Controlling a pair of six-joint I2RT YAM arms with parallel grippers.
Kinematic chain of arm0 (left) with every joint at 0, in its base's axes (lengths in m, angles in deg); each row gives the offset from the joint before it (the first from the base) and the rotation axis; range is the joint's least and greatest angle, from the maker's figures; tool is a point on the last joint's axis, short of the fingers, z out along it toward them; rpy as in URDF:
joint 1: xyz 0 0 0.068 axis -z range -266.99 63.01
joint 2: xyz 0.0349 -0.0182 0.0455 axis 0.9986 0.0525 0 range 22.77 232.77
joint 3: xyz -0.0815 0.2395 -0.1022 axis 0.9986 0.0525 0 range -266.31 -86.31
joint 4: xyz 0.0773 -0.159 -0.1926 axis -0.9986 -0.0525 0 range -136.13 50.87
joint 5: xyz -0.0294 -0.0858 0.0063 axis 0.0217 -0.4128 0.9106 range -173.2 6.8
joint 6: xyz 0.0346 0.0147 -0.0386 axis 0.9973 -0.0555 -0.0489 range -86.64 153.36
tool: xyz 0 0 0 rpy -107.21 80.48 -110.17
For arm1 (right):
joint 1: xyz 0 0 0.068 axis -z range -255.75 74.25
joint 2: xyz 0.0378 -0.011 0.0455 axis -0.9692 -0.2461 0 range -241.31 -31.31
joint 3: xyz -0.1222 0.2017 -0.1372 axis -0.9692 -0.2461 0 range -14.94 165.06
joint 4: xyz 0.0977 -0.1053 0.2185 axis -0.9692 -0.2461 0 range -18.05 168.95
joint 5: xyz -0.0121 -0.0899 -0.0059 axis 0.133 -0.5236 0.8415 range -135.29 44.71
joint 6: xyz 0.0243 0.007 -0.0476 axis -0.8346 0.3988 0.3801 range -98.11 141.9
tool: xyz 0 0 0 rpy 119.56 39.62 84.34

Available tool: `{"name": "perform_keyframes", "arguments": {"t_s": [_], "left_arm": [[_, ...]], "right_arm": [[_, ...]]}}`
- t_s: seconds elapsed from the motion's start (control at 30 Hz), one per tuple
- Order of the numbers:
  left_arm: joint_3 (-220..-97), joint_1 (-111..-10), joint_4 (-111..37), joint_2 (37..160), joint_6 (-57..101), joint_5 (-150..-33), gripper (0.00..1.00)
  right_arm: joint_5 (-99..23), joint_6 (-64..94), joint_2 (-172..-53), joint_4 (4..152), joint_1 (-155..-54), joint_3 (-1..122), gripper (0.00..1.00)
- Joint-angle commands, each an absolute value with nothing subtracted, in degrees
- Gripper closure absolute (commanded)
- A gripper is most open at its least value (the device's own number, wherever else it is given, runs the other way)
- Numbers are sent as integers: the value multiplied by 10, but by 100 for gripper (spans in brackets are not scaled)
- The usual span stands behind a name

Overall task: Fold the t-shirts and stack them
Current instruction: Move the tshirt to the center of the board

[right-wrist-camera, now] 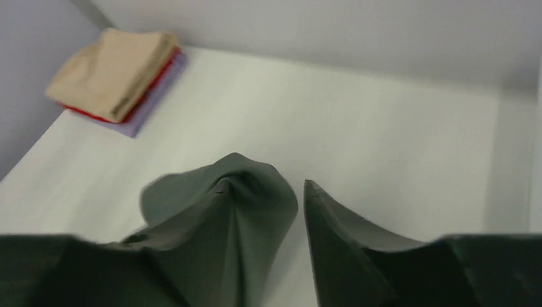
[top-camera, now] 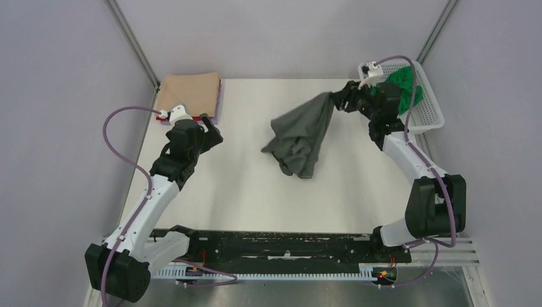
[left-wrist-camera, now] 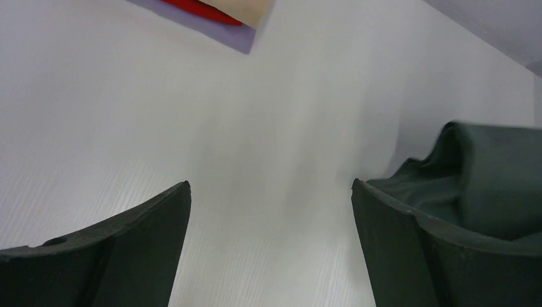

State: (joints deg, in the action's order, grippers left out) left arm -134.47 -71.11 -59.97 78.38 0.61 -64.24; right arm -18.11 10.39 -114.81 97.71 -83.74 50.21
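Left arm [top-camera: 153, 192] is reaching forward, left gripper [top-camera: 214, 129] hovering, jaws gaping wide. Right arm [top-camera: 402, 147] is stretching to the far side, right gripper [top-camera: 343, 97] pointing left, jaws sitting slightly apart.

five t-shirts [top-camera: 300, 134], one basket [top-camera: 437, 119], two arms [top-camera: 409, 153]

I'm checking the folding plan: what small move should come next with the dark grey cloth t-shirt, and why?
Probably release: the right pincer should let the dark grey cloth t-shirt drop onto the white table. The shirt lies bunched, one end drawn up to that pincer near the white mesh basket, so it needs laying flat before folding.
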Motion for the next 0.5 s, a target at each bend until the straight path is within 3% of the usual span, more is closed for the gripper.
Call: {"name": "perform_keyframes", "arguments": {"t_s": [0.0, 0.07, 0.1, 0.47], "left_arm": [[-1383, -712, -576, 845, 12, -650, 0], [-1401, -712, -572, 887, 13, -683, 0], [-1411, -712, -570, 906, 14, -701, 0], [-1429, -696, -450, 1097, 3, -971, 0]], "right_arm": [[-310, 73, -1164, 906, -763, 422, 30], [-361, 96, -1168, 854, -761, 425, 5], [-382, 109, -1163, 841, -763, 424, 2], [-430, 250, -1110, 792, -902, 377, 2]]}}
